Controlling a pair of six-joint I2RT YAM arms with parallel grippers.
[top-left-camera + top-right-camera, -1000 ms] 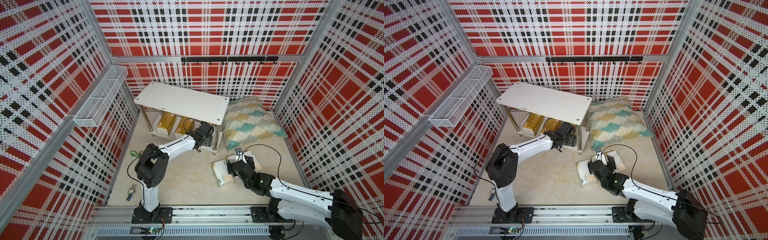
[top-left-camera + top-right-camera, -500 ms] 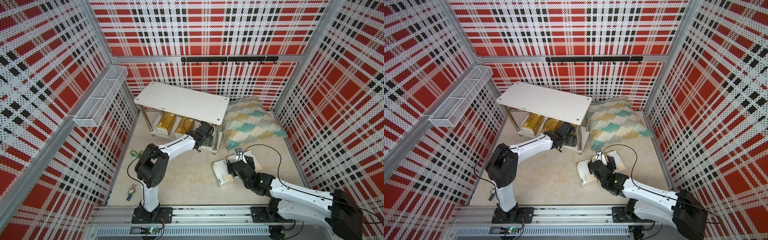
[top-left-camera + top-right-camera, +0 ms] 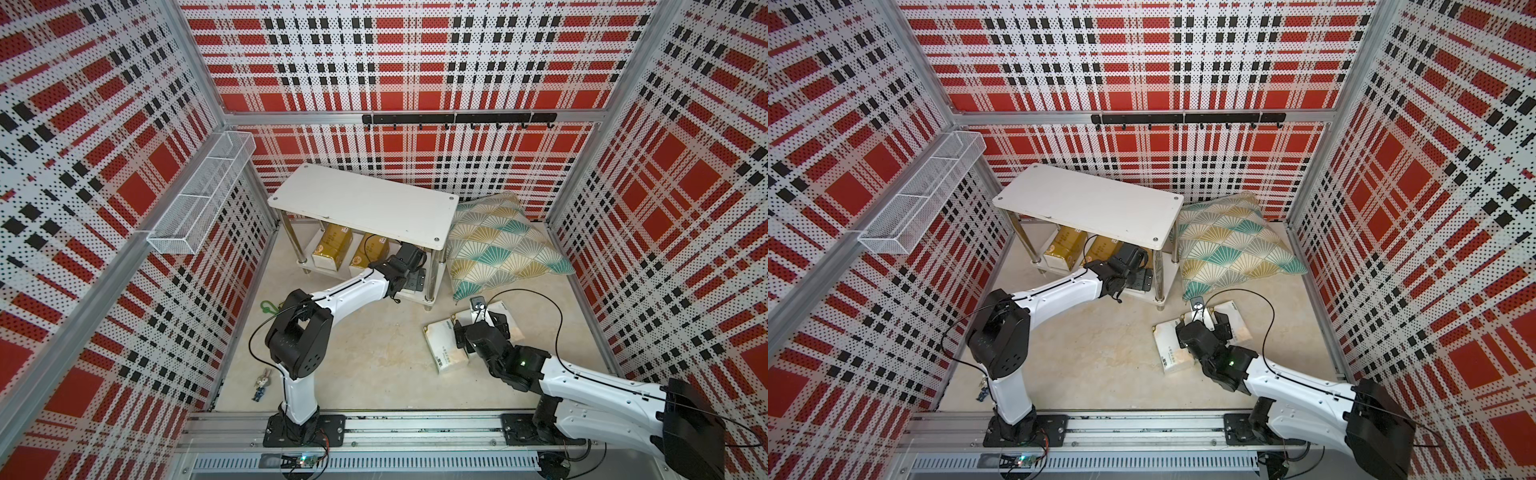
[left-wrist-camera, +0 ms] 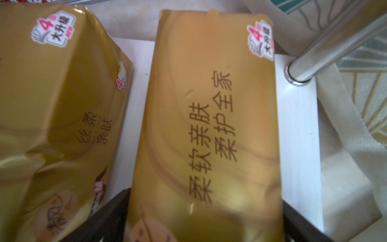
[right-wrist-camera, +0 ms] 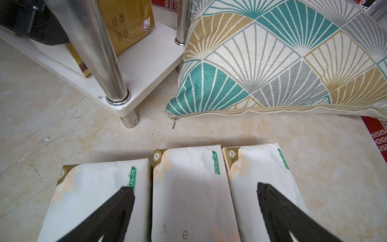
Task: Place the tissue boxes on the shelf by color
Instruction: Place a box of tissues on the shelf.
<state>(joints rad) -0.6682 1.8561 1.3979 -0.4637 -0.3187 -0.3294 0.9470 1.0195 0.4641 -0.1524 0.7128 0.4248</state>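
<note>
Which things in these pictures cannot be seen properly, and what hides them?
Both top views: the top board of the shelf and the arm largely hide the gold pack at the left gripper.
Left wrist view: the edge cuts off its fingers; contact with the pack is unclear.
Both top views: the right gripper covers the middle white pack.
A top view: the figure on the floor is too small to identify.
</note>
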